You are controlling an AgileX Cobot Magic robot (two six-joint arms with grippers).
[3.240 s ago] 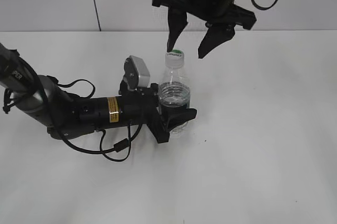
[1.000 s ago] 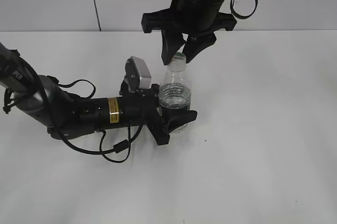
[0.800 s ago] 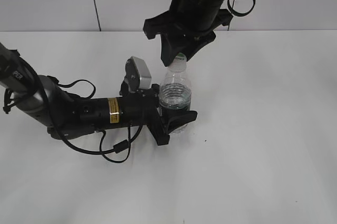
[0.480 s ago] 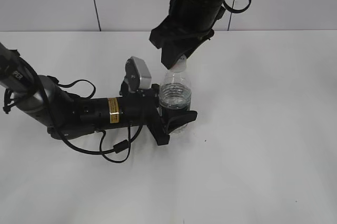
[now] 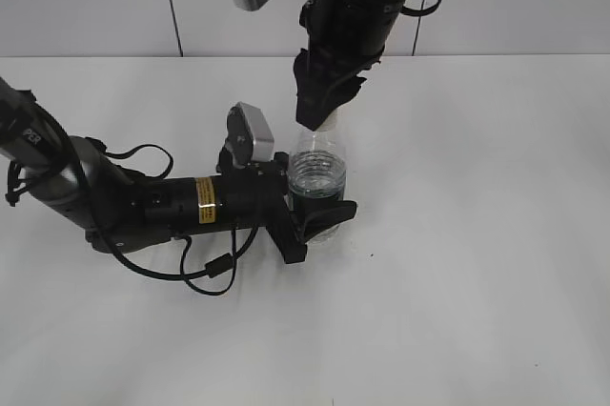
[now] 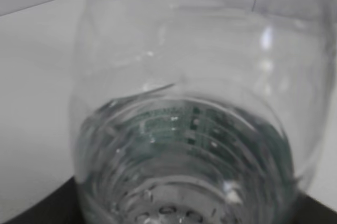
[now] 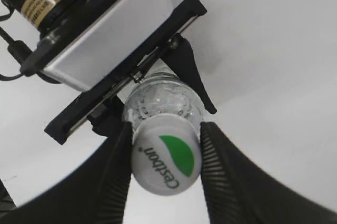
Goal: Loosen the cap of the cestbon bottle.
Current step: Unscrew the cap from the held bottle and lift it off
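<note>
The cestbon bottle, clear plastic with water in it, stands upright on the white table. My left gripper is shut on its lower body; the bottle fills the left wrist view with its green label seen through the plastic. My right gripper comes down from above and is shut on the cap, white with a green mark and "Cestbon" lettering, its two ribbed fingers pressed on either side. The cap is hidden by the fingers in the exterior view.
The left arm lies low across the table from the left, with a loose black cable beside it. The white table extends to a pale wall behind.
My right gripper came down over the bottle top, closed on the cap, and has since rotated around it. The left gripper and bottle have stayed put.
</note>
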